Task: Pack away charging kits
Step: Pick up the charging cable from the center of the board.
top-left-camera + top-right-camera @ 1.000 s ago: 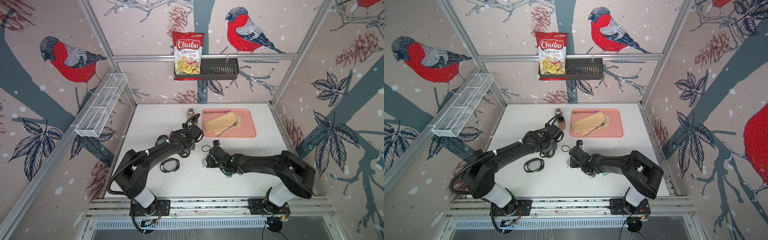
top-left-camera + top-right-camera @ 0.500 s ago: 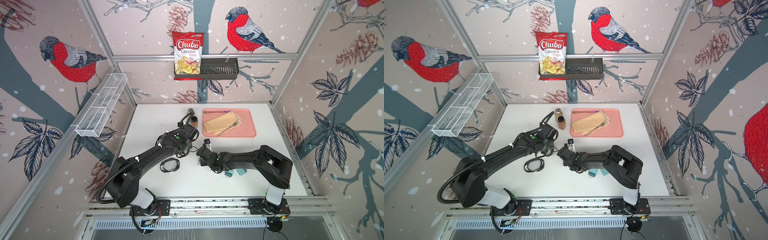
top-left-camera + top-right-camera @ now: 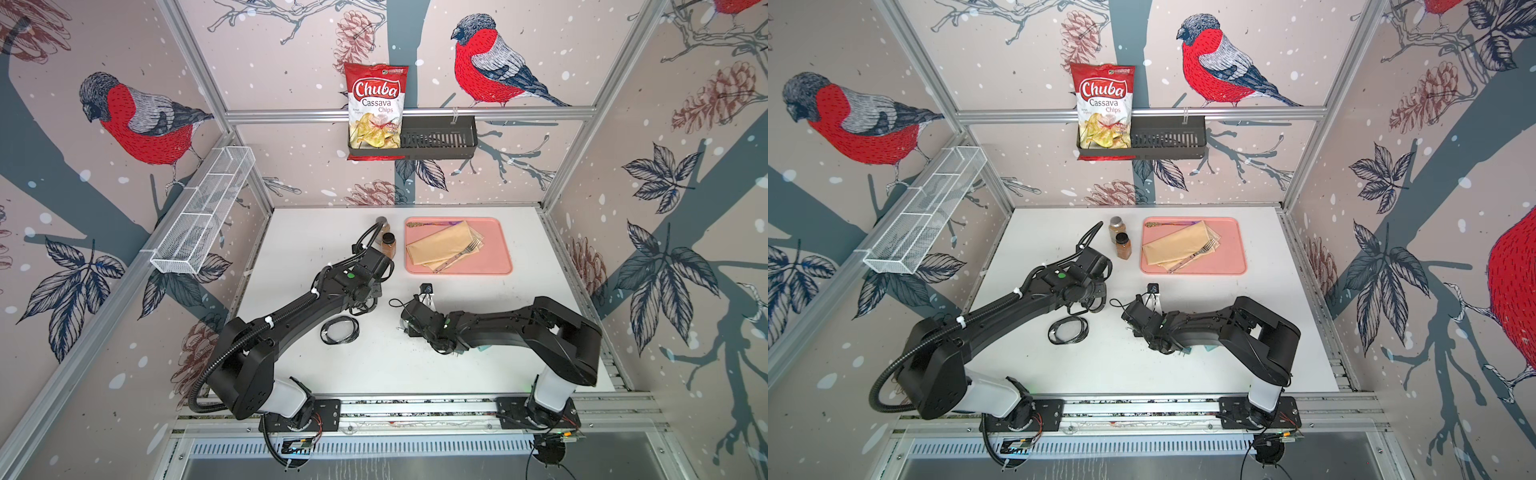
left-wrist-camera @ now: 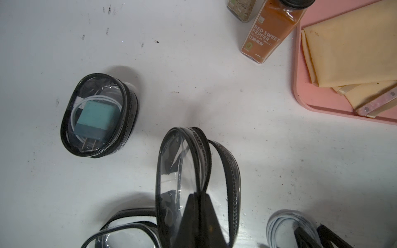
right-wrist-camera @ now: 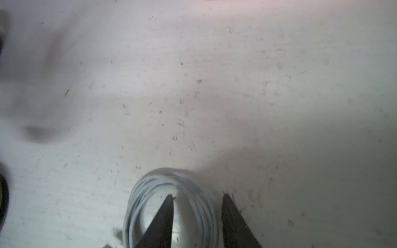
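Spice jars (image 3: 388,246) and tray (image 3: 498,249) block the back — held case (image 4: 182,163) stands mid-table; far-left table (image 3: 307,237) bare.

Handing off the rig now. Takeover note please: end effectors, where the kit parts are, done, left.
Left end effector: shut on the open case, pinching its clear flap.
Right end effector: jaws straddle one side of the white cable on the table; grip unclear.
Done: one packed case, full kit inside.
Left: cable and charger into the open case, then the empty case beside it. A teal charger peeks from under the right arm.
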Controlling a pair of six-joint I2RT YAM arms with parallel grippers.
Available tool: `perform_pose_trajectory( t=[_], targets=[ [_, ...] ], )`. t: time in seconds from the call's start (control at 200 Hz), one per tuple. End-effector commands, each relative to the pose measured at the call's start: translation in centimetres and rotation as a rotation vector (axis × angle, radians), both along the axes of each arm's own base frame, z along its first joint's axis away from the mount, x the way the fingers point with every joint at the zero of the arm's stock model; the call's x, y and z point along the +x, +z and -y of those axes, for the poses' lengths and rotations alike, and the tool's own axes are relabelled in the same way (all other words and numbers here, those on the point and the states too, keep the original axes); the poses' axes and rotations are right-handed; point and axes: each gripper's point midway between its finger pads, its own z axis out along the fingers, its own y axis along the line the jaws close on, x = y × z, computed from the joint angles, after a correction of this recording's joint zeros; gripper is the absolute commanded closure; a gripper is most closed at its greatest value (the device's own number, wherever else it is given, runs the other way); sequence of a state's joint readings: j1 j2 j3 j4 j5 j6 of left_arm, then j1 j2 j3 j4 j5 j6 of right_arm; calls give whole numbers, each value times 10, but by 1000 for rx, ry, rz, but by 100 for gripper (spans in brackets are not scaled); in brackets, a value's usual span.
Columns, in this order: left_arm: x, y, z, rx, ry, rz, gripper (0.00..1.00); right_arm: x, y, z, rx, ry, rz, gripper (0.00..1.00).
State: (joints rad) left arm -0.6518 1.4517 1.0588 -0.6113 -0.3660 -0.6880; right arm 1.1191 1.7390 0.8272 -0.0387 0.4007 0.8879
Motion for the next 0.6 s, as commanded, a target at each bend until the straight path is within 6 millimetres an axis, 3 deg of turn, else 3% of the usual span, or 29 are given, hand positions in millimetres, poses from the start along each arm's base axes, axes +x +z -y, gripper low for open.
perform_pose_trajectory(
  t=[0.0,0.21,0.595],
  targets=[
    [3,4,4,-20,-11,21,100,-31,-17,19,-88,14,-130,60],
    [2,2,4,-21,-15,16,100,-32,-4,15,-123,41,-90,59],
    [0,6,5,-37,-24,26,100,-3,-30,18,-209,37,-119,62]
  ],
)
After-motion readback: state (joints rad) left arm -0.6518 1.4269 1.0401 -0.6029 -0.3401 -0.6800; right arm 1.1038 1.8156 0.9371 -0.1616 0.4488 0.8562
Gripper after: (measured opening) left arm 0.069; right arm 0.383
